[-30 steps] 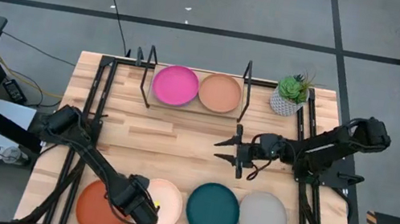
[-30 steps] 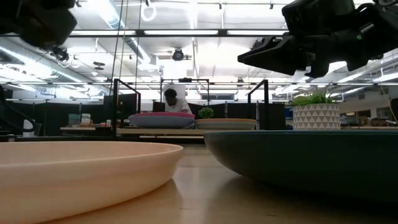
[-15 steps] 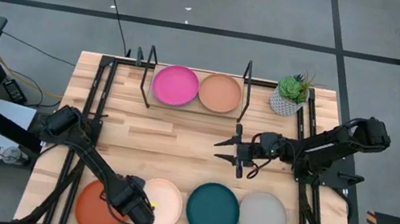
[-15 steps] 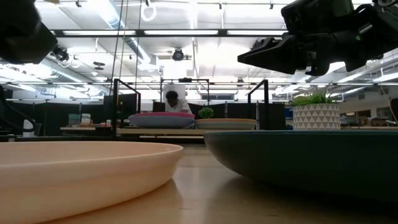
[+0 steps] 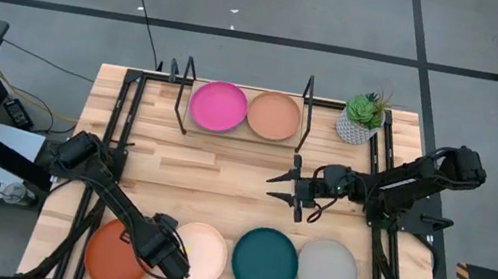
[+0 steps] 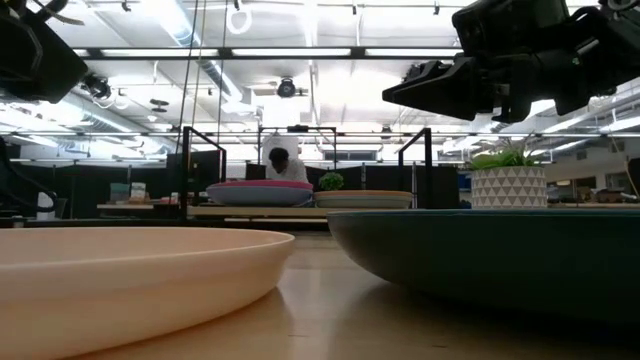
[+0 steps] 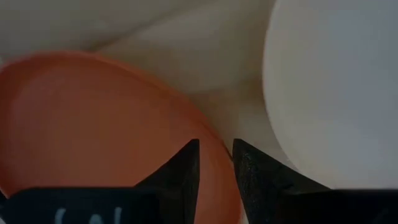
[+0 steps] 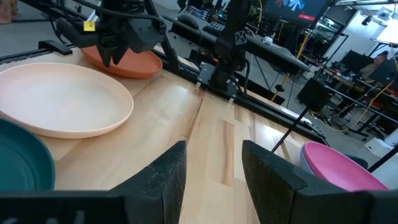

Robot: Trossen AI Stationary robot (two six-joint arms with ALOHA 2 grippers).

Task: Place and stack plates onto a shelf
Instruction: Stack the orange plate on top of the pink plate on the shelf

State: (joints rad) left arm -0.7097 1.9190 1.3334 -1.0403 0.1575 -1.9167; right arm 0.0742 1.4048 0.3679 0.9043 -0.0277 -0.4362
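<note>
The orange plate point(image 5: 113, 254) lies at the table's near left, beside the cream plate point(image 5: 201, 255), the dark teal plate point(image 5: 264, 262) and the grey plate point(image 5: 326, 271). A magenta pink plate point(image 5: 218, 106) and a tan plate point(image 5: 273, 115) rest on the shelf point(image 5: 240, 138) at the far side. My left gripper point(image 7: 214, 146) points down over the orange plate's right rim, part open around it. My right gripper point(image 5: 283, 188) hovers open and level above mid-table, holding nothing. My left gripper has the orange plate's rim point(image 7: 219, 158) on the side toward the cream plate between its two fingers, one finger point(image 7: 186, 171) over the plate's inside and the other point(image 7: 252, 177) outside. It comes from above, pointing down. The plate's far part point(image 8: 127, 62) rests on the table.
A potted plant point(image 5: 362, 118) stands at the far right beside the shelf's black upright point(image 5: 307, 99). Bare wood lies between the shelf and the near row of plates. A person sits in the room behind the table point(image 6: 276, 160).
My left gripper has moved a little toward the table's left edge and slightly down. The orange plate has slid left with it, away from the cream plate.
</note>
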